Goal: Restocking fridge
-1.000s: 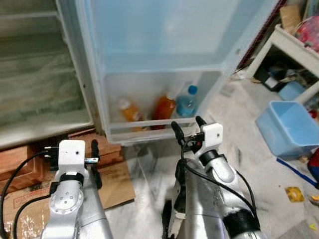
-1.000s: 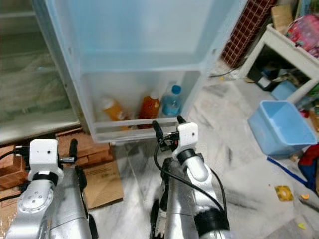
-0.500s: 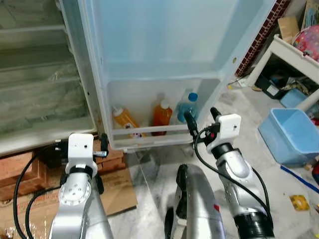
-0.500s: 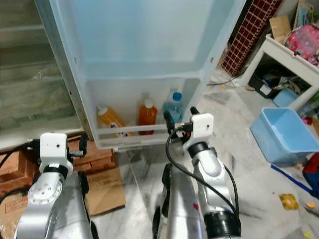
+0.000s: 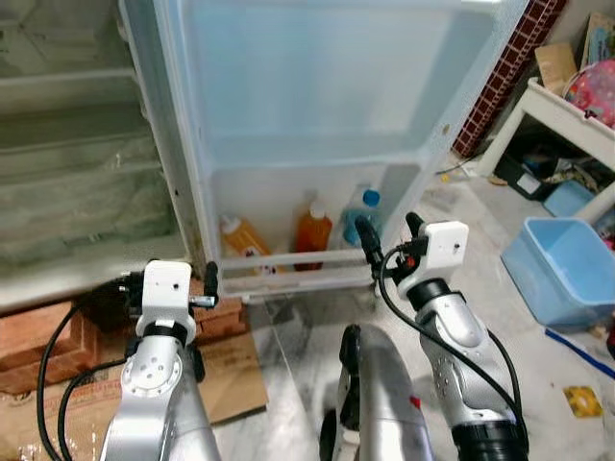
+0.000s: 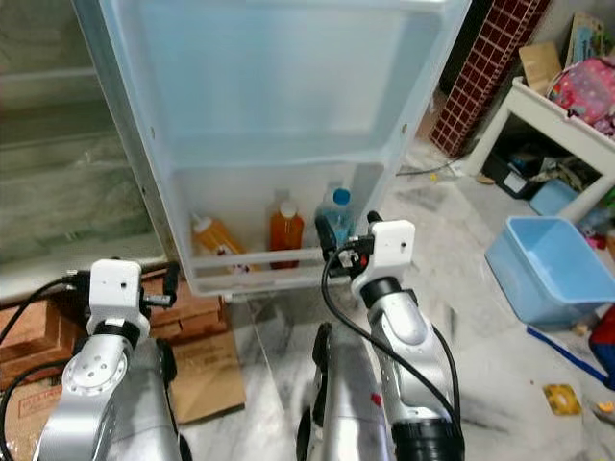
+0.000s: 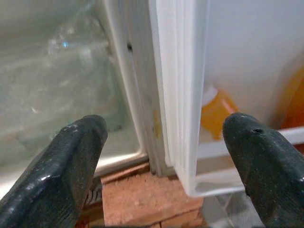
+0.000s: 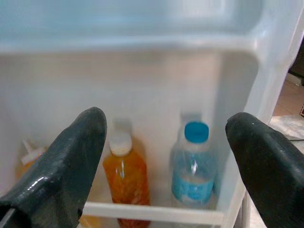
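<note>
**At the fridge door, both grippers empty**

Down on the door shelf [image 5: 288, 261] stand two orange juice bottles [image 5: 312, 233] and a water bottle [image 8: 193, 164]. Right gripper [image 5: 387, 239] and left gripper [image 5: 208, 284] fingers spread wide, holding nothing. Bottles probably slick, squeezable; grab mid-body.

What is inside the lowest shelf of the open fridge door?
The white door shelf holds three bottles: a tilted orange bottle, an upright orange juice bottle and a clear water bottle with a blue cap. The shelf's front rail hides their bases.
</note>
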Controlling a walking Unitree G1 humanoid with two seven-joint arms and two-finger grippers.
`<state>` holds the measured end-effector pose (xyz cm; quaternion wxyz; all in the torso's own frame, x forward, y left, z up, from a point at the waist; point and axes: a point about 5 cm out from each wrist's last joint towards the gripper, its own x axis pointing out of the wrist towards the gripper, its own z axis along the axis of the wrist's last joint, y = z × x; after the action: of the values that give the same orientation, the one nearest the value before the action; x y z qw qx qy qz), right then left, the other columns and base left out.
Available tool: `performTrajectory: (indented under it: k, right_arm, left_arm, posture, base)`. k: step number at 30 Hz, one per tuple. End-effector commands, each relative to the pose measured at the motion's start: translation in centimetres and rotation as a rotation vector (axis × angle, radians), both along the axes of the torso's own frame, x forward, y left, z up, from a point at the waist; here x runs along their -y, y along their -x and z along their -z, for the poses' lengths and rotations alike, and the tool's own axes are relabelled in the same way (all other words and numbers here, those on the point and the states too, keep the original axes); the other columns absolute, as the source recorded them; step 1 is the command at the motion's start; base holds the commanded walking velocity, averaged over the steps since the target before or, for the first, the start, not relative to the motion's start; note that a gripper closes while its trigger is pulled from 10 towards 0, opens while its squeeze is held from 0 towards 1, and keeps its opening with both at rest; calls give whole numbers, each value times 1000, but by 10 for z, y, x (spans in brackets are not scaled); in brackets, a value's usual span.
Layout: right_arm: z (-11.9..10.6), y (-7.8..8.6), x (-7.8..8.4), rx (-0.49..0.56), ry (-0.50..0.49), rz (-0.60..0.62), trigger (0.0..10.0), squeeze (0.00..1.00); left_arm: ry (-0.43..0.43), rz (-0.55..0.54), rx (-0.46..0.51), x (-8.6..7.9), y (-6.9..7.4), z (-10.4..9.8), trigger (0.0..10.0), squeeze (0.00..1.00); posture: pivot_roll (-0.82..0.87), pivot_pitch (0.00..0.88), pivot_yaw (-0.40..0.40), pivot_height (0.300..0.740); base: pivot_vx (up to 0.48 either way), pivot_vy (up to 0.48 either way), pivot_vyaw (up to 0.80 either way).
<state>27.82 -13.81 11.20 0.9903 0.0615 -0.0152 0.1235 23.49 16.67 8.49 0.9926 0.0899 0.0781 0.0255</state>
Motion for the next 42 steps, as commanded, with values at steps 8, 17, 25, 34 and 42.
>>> performTrajectory:
  k: [8, 17, 25, 34, 42]
  right_arm:
    - [-7, -1, 7, -15, -52, 51, 10000, 0]
    - [4, 8, 7, -95, -63, 53, 10000, 0]
    - [8, 39, 33, -118, 2, 45, 10000, 0]
    - [24, 46, 33, -217, 4, 65, 10000, 0]
    - [29, 44, 33, -253, 23, 64, 10000, 0]
  left_arm:
    - [-6, 13, 11, 4, -2, 0, 10000, 0]
    - [-10, -4, 10, 1, 3, 3, 10000, 0]
    - [-28, -7, 30, -10, 20, -3, 10000, 0]
    - [-28, 24, 4, -11, 39, 3, 10000, 0]
    - [-23, 33, 21, -10, 33, 0, 10000, 0]
  posture:
    - [67, 0, -90, 611]
    - [67, 0, -88, 664]
    - [78, 0, -89, 682]
    - [89, 0, -88, 725]
    - [85, 0, -90, 725]
  base:
    - [0, 0, 0]
    - [0, 0, 0]
    - [0, 0, 0]
    - [0, 0, 0]
    - [-151, 0, 0]
